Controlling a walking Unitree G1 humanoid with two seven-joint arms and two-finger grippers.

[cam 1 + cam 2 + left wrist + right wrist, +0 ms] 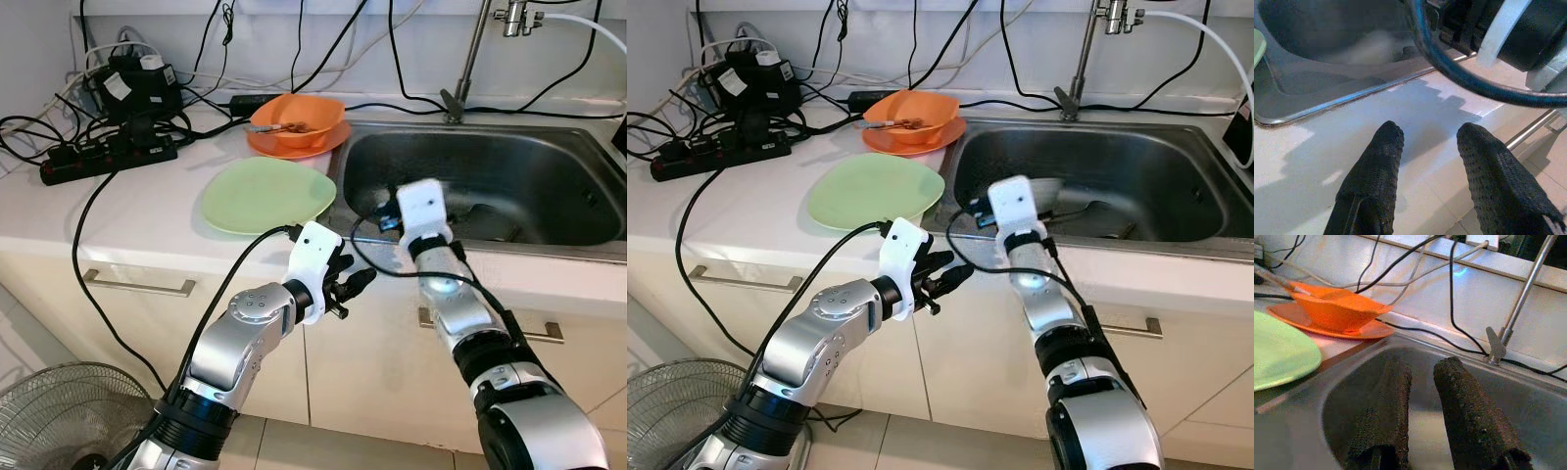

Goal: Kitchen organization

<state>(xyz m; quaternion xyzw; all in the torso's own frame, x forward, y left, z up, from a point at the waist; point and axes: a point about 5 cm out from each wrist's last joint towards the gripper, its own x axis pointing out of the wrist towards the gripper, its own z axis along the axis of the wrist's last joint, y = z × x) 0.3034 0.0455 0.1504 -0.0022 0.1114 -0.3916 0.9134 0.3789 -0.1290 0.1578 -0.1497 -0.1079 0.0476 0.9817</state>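
**Both grippers empty at the sink edge, dishes waiting on the desk**

The right gripper (pixel 407 201) reaches over the front rim of the stainless steel sink (pixel 549 157), its two black fingers (pixel 1464 416) parted by a narrow gap and holding nothing; they point into the basin towards the tap stem (pixel 1520 303). The left gripper (pixel 358 279) hangs lower, just above the front edge of the desk (pixel 147 220), fingers (pixel 1376 171) moderately apart and also empty. Judging by this, neither arm has taken a dish yet, and the right one seems placed to work in or above the basin.

The things to be tidied lie on the desk left of the sink: a pale green flat plate (pixel 265 194), touching the sink rim, and behind it an orange bowl (pixel 297 119) set on an orange plate (pixel 284 147), with something dark inside the bowl that is too small to tell.

A black power strip (pixel 103 159) and a tangle of black cables (pixel 196 93) crowd the back of the desk, close to the orange dishes. The robot's own cable (pixel 367 235) loops between the two wrists and could snag. A metal fan grille (pixel 59 411) stands on the floor below.
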